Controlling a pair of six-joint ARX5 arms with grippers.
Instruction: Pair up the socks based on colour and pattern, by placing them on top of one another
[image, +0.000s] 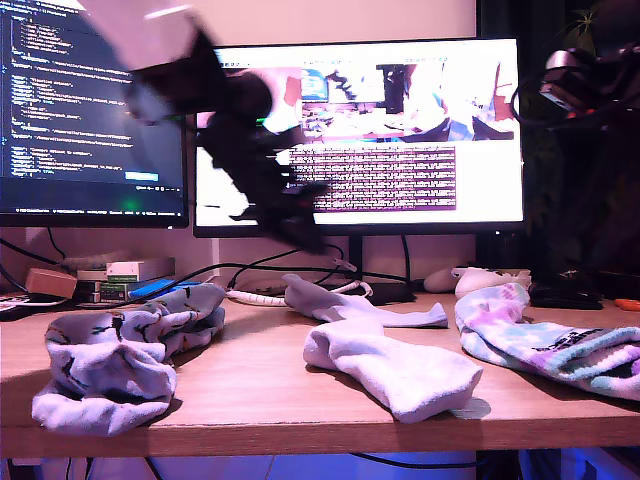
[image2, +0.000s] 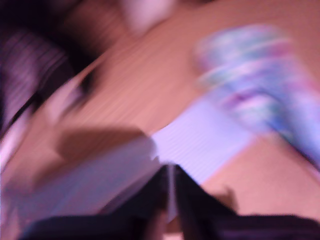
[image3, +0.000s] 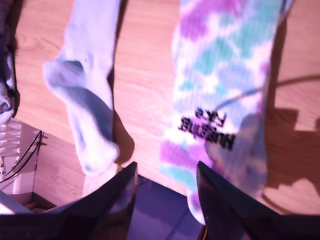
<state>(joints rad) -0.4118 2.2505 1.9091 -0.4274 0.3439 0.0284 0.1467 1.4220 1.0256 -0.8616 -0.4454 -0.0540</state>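
Wooden and pale, the desk (image: 260, 385) carried the socks in three heaps. In the exterior view, the pale blue socks (image: 125, 350) with small dark motifs lay bunched together at the left, the white socks (image: 385, 360) sprawled in the middle, one across the other, and a tie-dye sock (image: 545, 335) in pink and turquoise lay at the right, well apart from the blue ones. Above the desk a dark arm (image: 255, 150) showed blurred in front of two lit monitors (image: 400, 130). My first gripper (image2: 170, 200) appeared badly smeared in the first wrist view, its jaws seemingly close together over a white sock (image2: 200, 140), though I could not tell whether they pinched anything. My second gripper (image3: 165, 200) hung over the tie-dye sock's lettered cuff (image3: 210, 130), jaws spread wide and holding nothing, with a white sock (image3: 85, 95) lying beside it on the wood.
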